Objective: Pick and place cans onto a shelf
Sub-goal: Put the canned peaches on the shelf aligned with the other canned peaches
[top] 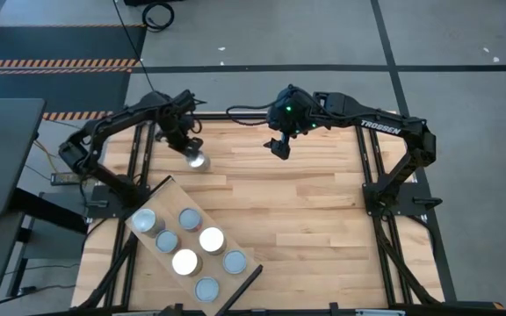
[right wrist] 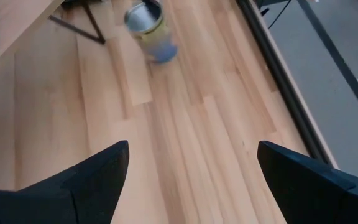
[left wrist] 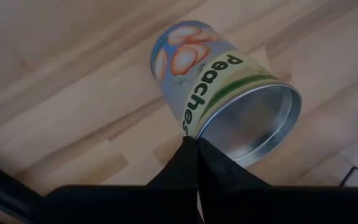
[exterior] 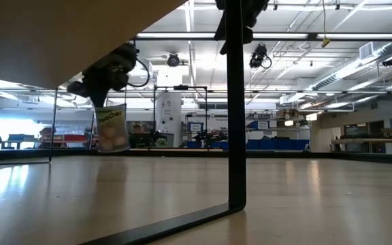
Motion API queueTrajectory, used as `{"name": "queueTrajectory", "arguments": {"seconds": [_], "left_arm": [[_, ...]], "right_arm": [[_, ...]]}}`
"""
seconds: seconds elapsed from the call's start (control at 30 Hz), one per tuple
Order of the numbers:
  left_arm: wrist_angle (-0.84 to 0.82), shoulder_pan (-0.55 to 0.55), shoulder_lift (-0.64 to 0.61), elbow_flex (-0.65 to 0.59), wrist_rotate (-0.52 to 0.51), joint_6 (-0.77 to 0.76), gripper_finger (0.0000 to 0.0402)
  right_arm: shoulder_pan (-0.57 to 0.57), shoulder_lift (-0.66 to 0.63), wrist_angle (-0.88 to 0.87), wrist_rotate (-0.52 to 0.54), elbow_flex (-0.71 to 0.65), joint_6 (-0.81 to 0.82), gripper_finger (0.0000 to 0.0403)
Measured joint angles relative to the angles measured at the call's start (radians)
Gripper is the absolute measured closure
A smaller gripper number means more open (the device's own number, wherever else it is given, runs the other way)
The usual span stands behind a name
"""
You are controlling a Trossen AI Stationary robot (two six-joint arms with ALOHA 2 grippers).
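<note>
A can with a peaches label [left wrist: 211,79] hangs clear of the tabletop near the far left, also in the high view [top: 198,160] and the low view [exterior: 111,128]. My left gripper [top: 188,146] is shut on it from above. The shelf [top: 167,195], a pale plank with a dark bar [top: 242,283] at one short end, stands raised at the near left. Several cans [top: 185,262] stand on it on their bases. My right gripper [top: 279,148] hangs open over the table's far middle, nothing between its fingers [right wrist: 104,180]. My left gripper pinches the rim [left wrist: 190,132] of the can's silvery upper end between its two shut fingers [left wrist: 182,163], at one spot on the edge. The fingers come from above, slanting down. The can hangs below them, lifted clear of the table and slightly tilted.
The shelf's dark upright support [exterior: 235,136] stands close in the low view, the plank's underside [exterior: 46,41] above it. Bare butcher-block tabletop [top: 306,211] spreads over the middle and right. Dark frame rails [top: 372,175] run along the table's sides.
</note>
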Motion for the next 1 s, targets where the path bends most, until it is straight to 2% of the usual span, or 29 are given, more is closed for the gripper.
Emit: {"name": "queueTrajectory", "arguments": {"seconds": [0.3,0.47,0.63,0.87,1.0], "left_arm": [[-0.038,-0.013,0.118,0.087,-0.005,0.112,0.0401],[-0.044,-0.013,0.124,0.087,-0.002,0.161,0.0401],[-0.141,-0.018,0.099,0.106,0.017,0.208,0.0401],[-0.355,-0.039,0.088,0.264,0.016,0.284,0.0401],[-0.370,-0.063,0.088,0.369,0.034,0.282,0.0401]], "right_arm": [[0.051,-0.003,-0.111,-0.008,0.000,-0.007,0.0040],[0.080,-0.003,-0.149,-0.008,0.000,0.021,0.0040],[0.095,-0.003,-0.171,0.031,0.000,0.043,0.0040],[0.086,-0.004,-0.164,0.058,0.000,0.056,0.0040],[0.075,-0.004,-0.162,0.081,0.000,0.072,0.0040]]}}
